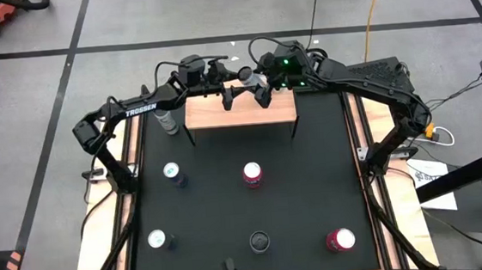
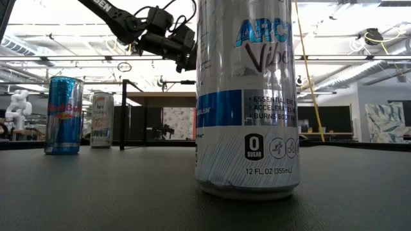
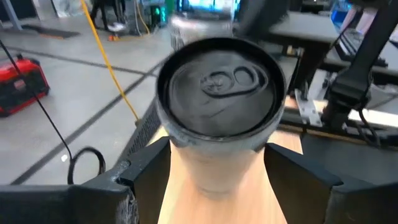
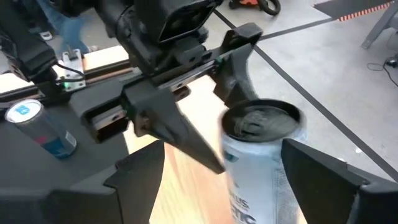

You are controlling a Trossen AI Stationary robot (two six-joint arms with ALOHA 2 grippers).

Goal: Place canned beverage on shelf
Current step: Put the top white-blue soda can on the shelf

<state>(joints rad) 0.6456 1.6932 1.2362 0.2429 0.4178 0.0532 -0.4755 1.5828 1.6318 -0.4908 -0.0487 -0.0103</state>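
Can between left gripper fingers, above shelf

Workshop: taped concrete floor, red shop vacuum, open ceiling.

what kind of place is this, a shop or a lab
Most likely a robotics lab or workshop, not a shop. Two robot arms work at a black table set on a bare taped floor, cables trail across it, and the low view shows an open industrial ceiling.
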